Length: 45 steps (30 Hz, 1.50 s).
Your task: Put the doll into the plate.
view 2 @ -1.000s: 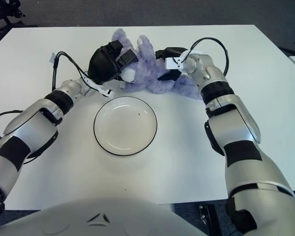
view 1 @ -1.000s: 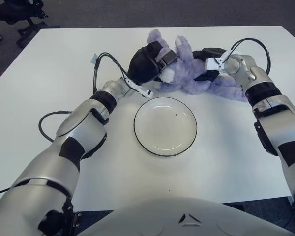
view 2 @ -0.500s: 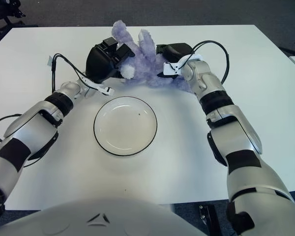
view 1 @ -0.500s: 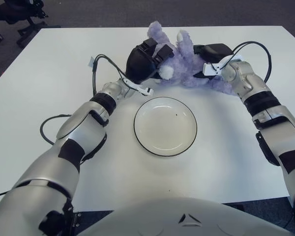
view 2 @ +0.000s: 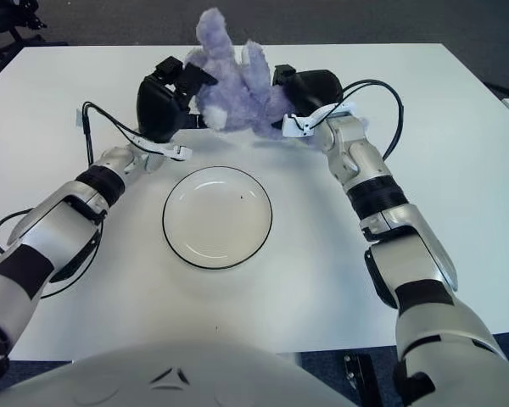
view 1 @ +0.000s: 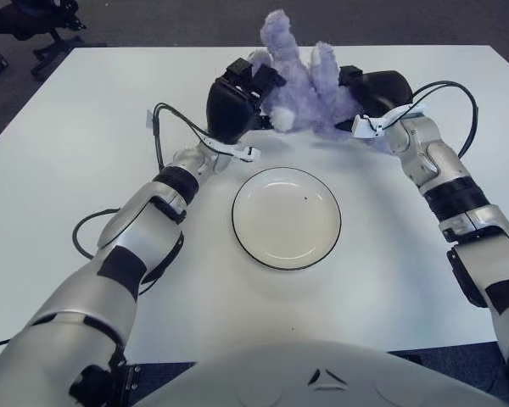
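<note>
The white table (view 1: 85,153) fills most of both views, its far edge just behind the work, with dark floor (view 1: 153,21) beyond. Across the last second the two arms have lifted together: the purple plush doll (view 1: 301,80), which lay slumped on the table behind the plate, now hangs clear of the surface, higher and more upright, ears pointing up and away. The left hand (view 1: 233,106) presses in on the doll's left side and the right hand (view 1: 373,93) on its right, so the fingers of both are closed against the plush, holding it between them. The pick-up is still under way. The round white plate with a dark rim (view 1: 286,218) sits unmoved nearer the robot, bare but for a tiny dark speck, directly below and in front of the doll. Open table surrounds the plate on all sides, leaving free room to bring the doll back and down; the cables (view 1: 165,119) looping off each wrist stay outside that path.
</note>
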Tool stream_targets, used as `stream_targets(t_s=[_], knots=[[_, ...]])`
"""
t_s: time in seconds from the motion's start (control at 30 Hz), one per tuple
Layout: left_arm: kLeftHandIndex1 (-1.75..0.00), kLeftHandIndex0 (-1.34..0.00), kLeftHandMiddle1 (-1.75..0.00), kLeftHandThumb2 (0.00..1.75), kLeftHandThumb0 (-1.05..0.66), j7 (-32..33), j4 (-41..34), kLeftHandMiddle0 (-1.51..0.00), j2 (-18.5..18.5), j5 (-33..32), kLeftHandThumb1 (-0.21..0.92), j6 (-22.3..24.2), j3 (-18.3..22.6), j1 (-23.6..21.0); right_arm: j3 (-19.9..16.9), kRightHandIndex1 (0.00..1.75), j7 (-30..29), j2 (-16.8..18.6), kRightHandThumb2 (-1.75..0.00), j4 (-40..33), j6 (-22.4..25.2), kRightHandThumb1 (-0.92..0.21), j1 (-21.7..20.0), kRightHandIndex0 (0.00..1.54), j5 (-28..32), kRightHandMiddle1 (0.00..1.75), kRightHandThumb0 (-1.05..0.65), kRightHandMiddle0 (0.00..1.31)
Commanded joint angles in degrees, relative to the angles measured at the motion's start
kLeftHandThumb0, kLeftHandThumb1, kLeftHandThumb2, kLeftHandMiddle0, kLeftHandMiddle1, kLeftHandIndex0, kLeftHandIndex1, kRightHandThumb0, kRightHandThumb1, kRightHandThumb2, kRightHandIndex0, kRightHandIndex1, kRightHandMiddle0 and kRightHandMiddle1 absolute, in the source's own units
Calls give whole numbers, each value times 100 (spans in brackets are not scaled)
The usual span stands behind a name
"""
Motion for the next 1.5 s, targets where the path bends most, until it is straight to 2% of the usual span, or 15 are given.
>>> stream_targets(t_s=[0.0, 0.1, 0.33, 0.4, 0.47, 0.63, 0.83, 0.9, 0.97, 1.13, 1.33, 1.37, 1.43, 1.47], knots=[[-163, -30, -175, 42, -35, -154, -48, -78, -62, -521, 92, -488, 375, 142, -23, 175, -580, -84, -101, -199, 43, -55, 94, 72, -353, 175, -39, 42], [-168, -25, -175, 46, -35, -405, -35, -76, -108, -816, 92, -861, 554, 188, -26, 175, -679, -60, -99, -213, 80, -57, 118, 70, -462, 175, -39, 41], [-172, -22, -175, 49, -35, -580, -49, -76, -124, -881, 92, -998, 689, 217, -40, 175, -727, -40, -97, -205, 84, -58, 129, 68, -516, 175, -39, 40], [-173, -21, -175, 50, -34, -2048, -87, -72, -402, -2362, 92, -1929, 1295, 436, 103, 175, -1178, -64, -93, -547, 451, -61, 460, 65, -1097, 175, -38, 38], [-174, -20, -175, 51, -34, -3034, -214, -68, -555, -3323, 92, -2298, 1666, 593, 213, 175, -1650, -61, -90, -627, 675, -63, 653, 62, -1507, 175, -38, 37], [-175, -19, -173, 52, -34, -3922, -587, -46, -502, -3991, 92, -2122, 1950, 772, 307, 175, -2416, 29, -87, -230, 750, -66, 717, 60, -1745, 174, -37, 36], [-175, -19, -172, 52, -34, -4541, -844, -40, -556, -4275, 92, -2001, 2206, 901, 330, 175, -2586, 58, -85, -141, 786, -66, 712, 60, -1792, 173, -37, 36], [-175, -19, -173, 52, -34, -5498, -1336, -41, -467, -5093, 92, -1430, 2500, 1138, 484, 175, -3571, 167, -82, 551, 685, -68, 669, 60, -1925, 172, -37, 37], [-175, -19, -174, 52, -34, -6037, -1714, -42, -420, -5535, 92, -1021, 2690, 1306, 579, 175, -4112, 241, -79, 943, 625, -69, 628, 60, -1988, 170, -37, 37], [-175, -19, -174, 52, -34, -6480, -2341, -44, -413, -5769, 92, -470, 2919, 1559, 705, 175, -4590, 357, -74, 1403, 572, -71, 531, 61, -1957, 168, -37, 37], [-175, -19, -174, 52, -34, -6762, -2778, -44, -514, -5729, 92, -61, 3163, 1719, 779, 175, -4837, 397, -73, 1678, 540, -72, 414, 61, -1902, 168, -36, 37], [-175, -19, -174, 52, -34, -6796, -2920, -44, -500, -5754, 92, 55, 3224, 1800, 838, 175, -5111, 478, -72, 1983, 390, -72, 406, 61, -1870, 167, -36, 37], [-175, -19, -170, 52, -34, -6852, -3120, -45, -494, -5775, 92, 221, 3319, 1914, 927, 167, -5481, 594, -80, 2429, 157, -68, 389, 52, -1809, 171, -19, 30], [-175, -19, -169, 52, -34, -6873, -3190, -45, -504, -5767, 92, 283, 3353, 1946, 956, 165, -5591, 622, -81, 2566, 93, -68, 367, 51, -1786, 172, -15, 29]])
